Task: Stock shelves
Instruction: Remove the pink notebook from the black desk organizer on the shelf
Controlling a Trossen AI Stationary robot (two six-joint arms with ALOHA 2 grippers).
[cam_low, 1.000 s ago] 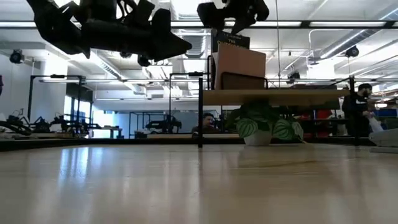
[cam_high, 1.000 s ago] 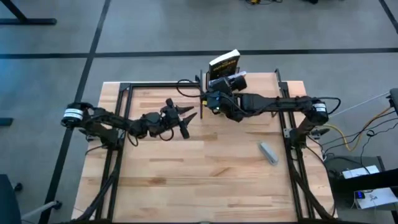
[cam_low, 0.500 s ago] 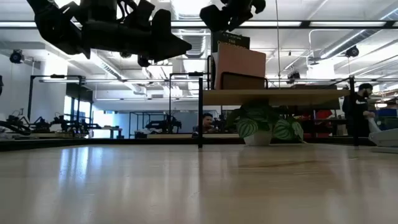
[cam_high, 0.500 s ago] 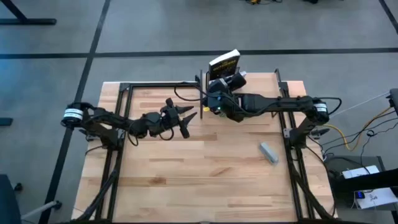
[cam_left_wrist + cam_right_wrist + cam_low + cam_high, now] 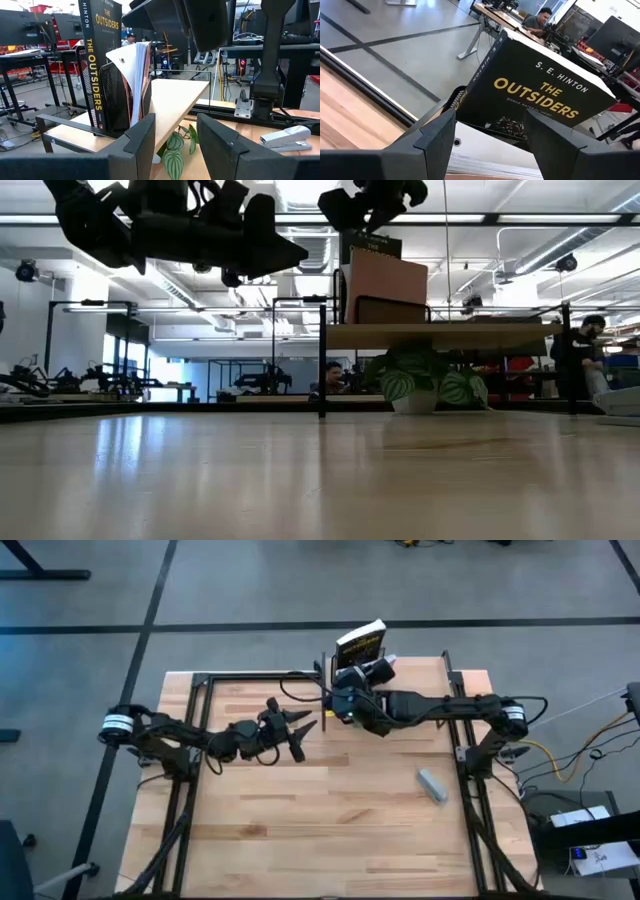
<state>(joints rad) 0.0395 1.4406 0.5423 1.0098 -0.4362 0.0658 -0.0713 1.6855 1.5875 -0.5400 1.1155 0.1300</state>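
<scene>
Light wood board on thin black legs: the shelf (image 5: pixel 440 335) stands at the far edge of the butcher-block worktop (image 5: pixel 330 830), toward the far right corner. In the low view its board sits raised above the tabletop, with a potted plant (image 5: pixel 420 385) of green-and-white leaves beneath it.

On the shelf's left end, a black wire book rack (image 5: pixel 116 102) holds two books upright: a black paperback (image 5: pixel 540 95), titled "The Outsiders", and a lighter book (image 5: pixel 137 75) leaning just beside it, pages fanned outward.

Right gripper (image 5: pixel 340 705): above the shelf's left end, right over the books, arm reaching in from the right edge of the worktop. Its wrist view shows the two dark fingers (image 5: pixel 437 135) spread apart, the paperback cover filling the gap beyond them; nothing held.

Left gripper (image 5: pixel 300 730): hovering above the worktop's middle, left of the shelf, pointed toward it. Its fingers (image 5: pixel 142 142) are parted, empty, with the rack and the shelf board seen between them.

A grey stapler (image 5: pixel 432 784) lies flat on the worktop nearer the right edge, well apart from both grippers.

Room behind: a seated person (image 5: pixel 333 376) visible under the shelf level, another person (image 5: pixel 585 350) standing at far right.
</scene>
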